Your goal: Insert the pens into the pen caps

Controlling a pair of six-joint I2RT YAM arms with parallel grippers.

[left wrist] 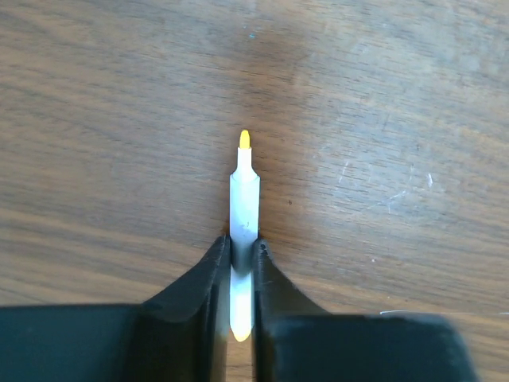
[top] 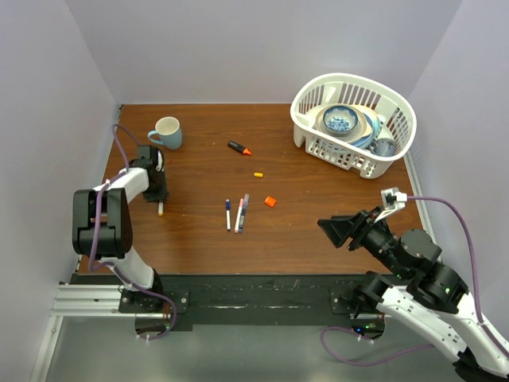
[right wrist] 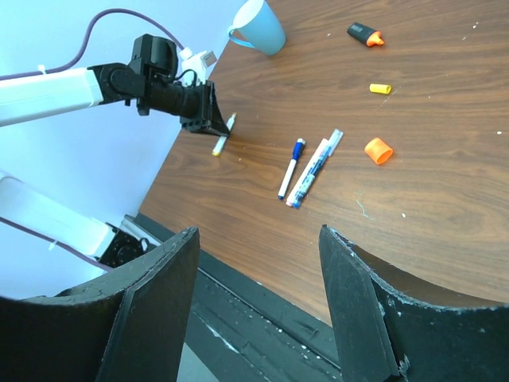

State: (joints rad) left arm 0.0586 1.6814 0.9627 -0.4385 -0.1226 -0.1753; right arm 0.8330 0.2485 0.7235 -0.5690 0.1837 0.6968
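My left claw [left wrist: 241, 247] was clenched on the white pen [left wrist: 243, 191], one finger pressed to each side of its barrel. The pen lay flat on the table [left wrist: 398, 119], its yellow tip poking out ahead of my fingertips and its back end running in between my fingers. My right claw [right wrist: 258, 232] hung released with nothing between its jaws.

I judged the pen light and stiff, with a smooth, round plastic barrel likely to roll or swivel in a loose pinch. The back half of the barrel seemed the right place to hold it, since that left the tip end free for a cap and kept my fingers off the soft nib.

I counted five pens. One was the pen in my left claw, three more [right wrist: 291, 169] lay together well off to its right, and a black marker [right wrist: 364, 33] with an orange tip lay farther off. I saw two caps, one yellow [right wrist: 380, 88] and one orange [right wrist: 378, 150], both beyond the three pens and apart from each other.
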